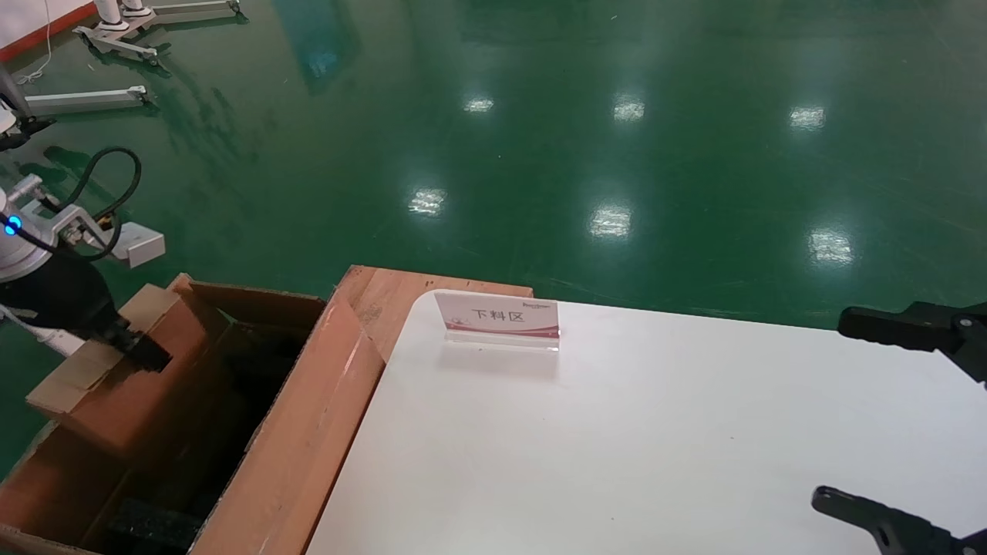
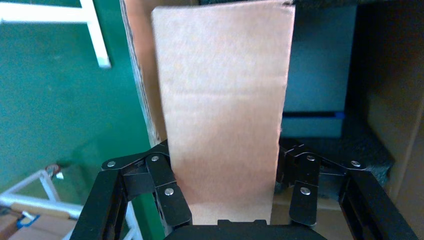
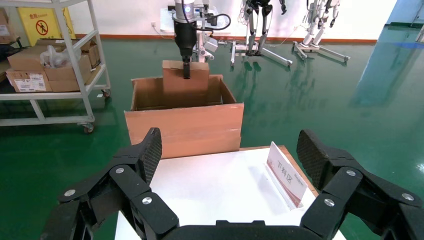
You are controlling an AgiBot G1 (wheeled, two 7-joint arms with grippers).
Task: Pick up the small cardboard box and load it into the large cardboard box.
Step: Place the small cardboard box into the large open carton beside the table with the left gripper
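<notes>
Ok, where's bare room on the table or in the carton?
White table is bare between the sign and right pincer, open. Large cardboard box is crowded at its far end, where left pincer holds the small cardboard box.

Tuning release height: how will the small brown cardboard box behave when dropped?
Probably stiff: the small flat brown cardboard box keeps flat faces in the left gripper. Likely light. It may tip onto black foam inside the large brown cardboard box.
</notes>
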